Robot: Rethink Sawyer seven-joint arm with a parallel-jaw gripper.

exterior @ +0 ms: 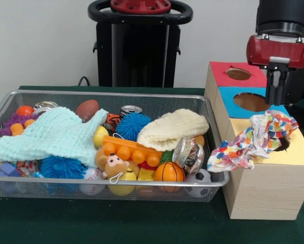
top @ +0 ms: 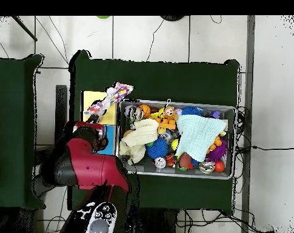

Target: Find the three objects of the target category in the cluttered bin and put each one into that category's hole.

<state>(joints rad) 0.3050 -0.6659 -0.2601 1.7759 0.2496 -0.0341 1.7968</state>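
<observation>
Risk: the patterned cloth [exterior: 253, 141] lies draped over the yellow hole [exterior: 283, 145], one tail hanging off the wooden box [exterior: 266, 190] toward the wire bin [exterior: 116, 189] at 9 o'clock; its weight could drag it back out. Cloth is crumpled, white with bright spots. Gripper [exterior: 276, 86] hangs at its 12 o'clock, fingers empty, near together. Two cloths, mint cloth [exterior: 53, 134] and cream cloth [exterior: 173, 128], lie in the bin.
</observation>
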